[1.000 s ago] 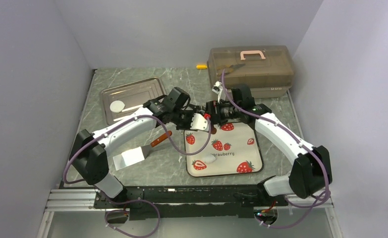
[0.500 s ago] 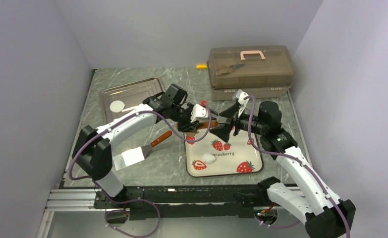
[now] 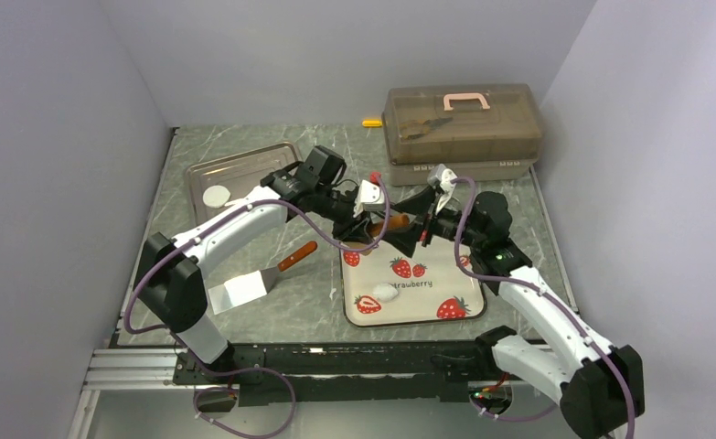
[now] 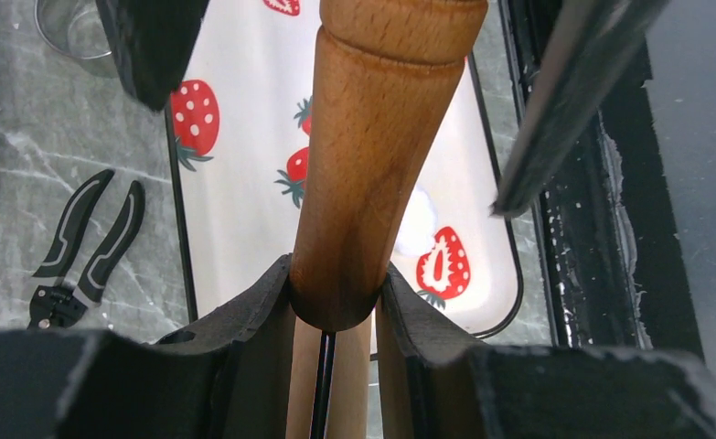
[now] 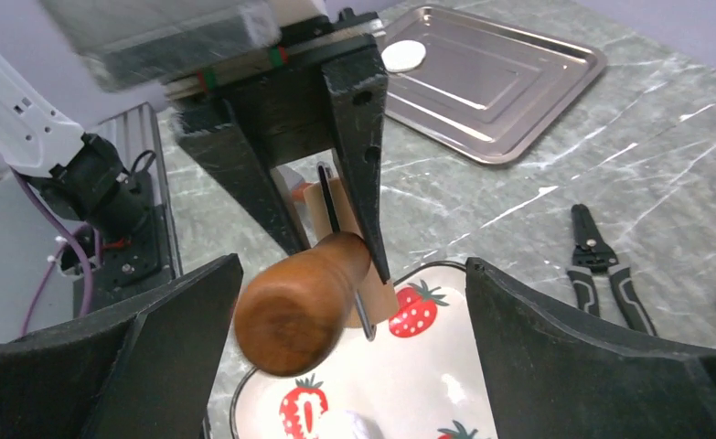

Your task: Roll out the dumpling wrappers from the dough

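Observation:
My left gripper [image 3: 361, 225] is shut on a brown wooden roller [image 3: 383, 222] and holds it in the air over the far edge of the strawberry plate [image 3: 445, 274]. In the left wrist view the jaws [image 4: 336, 285] clamp the roller [image 4: 372, 155] at its near end. My right gripper [image 3: 412, 220] is open, with the roller's free end [image 5: 299, 306] between its fingers [image 5: 153, 352], not touching them. A small white dough lump [image 3: 379, 294] lies on the plate near its front left; it also shows in the right wrist view [image 5: 347, 426]. One flat round wrapper [image 3: 216, 195] lies on the metal tray [image 3: 262, 169].
A scraper with a brown handle [image 3: 249, 285] lies left of the plate. A lidded brown toolbox [image 3: 464, 123] stands at the back right, a small yellow object [image 3: 372, 122] beside it. Black pliers [image 5: 601, 265] and a clear glass ring [image 4: 66, 32] lie on the marble by the plate.
The right arm has risen a little and changed posture; its open gripper now faces the roller's free end. The left gripper has moved a little back and right with the roller.

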Robot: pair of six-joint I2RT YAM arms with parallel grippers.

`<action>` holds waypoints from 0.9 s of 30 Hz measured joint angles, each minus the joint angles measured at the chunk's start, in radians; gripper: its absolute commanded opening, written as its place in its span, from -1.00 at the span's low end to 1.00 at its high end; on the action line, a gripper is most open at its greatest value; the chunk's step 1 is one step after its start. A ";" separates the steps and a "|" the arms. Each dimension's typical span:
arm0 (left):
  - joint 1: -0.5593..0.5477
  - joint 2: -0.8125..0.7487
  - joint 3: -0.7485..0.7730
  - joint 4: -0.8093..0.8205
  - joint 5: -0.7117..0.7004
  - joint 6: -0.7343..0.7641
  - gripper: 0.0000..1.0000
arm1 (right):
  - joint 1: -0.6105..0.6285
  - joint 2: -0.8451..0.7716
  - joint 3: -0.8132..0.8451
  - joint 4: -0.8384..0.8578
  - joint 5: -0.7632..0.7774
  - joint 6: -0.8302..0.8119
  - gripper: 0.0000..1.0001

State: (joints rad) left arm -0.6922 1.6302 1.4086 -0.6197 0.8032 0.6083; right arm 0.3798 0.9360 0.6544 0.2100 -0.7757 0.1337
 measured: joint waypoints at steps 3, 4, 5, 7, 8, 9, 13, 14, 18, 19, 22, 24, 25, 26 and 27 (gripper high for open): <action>0.000 0.002 0.010 -0.002 0.029 -0.013 -1.00 | 0.001 0.044 -0.015 0.064 -0.013 0.035 0.32; 0.000 0.002 0.012 -0.003 0.039 -0.019 -1.00 | 0.001 0.058 -0.015 0.079 -0.017 0.043 0.20; 0.000 0.002 0.014 -0.003 0.043 -0.023 -1.00 | 0.001 0.068 -0.015 0.094 -0.022 0.054 0.10; 0.004 0.003 0.016 -0.003 0.047 -0.034 -1.00 | 0.005 0.074 -0.015 0.115 -0.038 0.069 -0.02; 0.006 0.003 0.016 -0.003 0.049 -0.037 -1.00 | 0.007 0.074 -0.015 0.125 -0.042 0.077 -0.10; 0.007 0.003 0.016 -0.001 0.050 -0.044 -1.00 | 0.008 0.075 -0.015 0.138 -0.046 0.087 -0.23; 0.011 0.003 0.016 0.008 0.058 -0.062 -1.00 | 0.009 0.087 -0.023 0.200 -0.053 0.115 -0.92; 0.011 0.003 0.016 0.007 0.056 -0.066 -1.00 | 0.008 0.096 -0.026 0.217 -0.055 0.125 -1.00; 0.018 0.009 0.016 0.006 0.053 -0.080 0.95 | 0.008 0.116 -0.029 0.243 -0.047 0.144 -1.00; 0.018 0.011 0.016 0.010 0.050 -0.079 0.98 | 0.008 0.116 -0.028 0.235 -0.040 0.143 -1.00; 0.026 0.009 0.022 0.009 0.074 -0.098 0.99 | 0.007 0.115 -0.003 0.117 0.027 0.118 -1.00; 0.044 0.008 0.041 0.003 0.081 -0.100 0.99 | 0.007 0.105 0.023 -0.003 0.098 0.104 -1.00; 0.059 0.006 0.054 0.002 0.077 -0.101 0.99 | 0.007 0.093 0.037 -0.064 0.136 0.101 -1.00; 0.073 0.002 0.065 0.000 0.066 -0.101 0.99 | 0.006 0.080 0.048 -0.112 0.167 0.100 -1.00; 0.084 -0.006 0.075 -0.001 0.046 -0.101 0.99 | 0.006 0.062 0.061 -0.166 0.203 0.103 -1.00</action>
State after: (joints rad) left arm -0.6079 1.6245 1.4834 -0.6205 0.8494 0.5076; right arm 0.3859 0.9981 0.7151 0.0441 -0.5724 0.2367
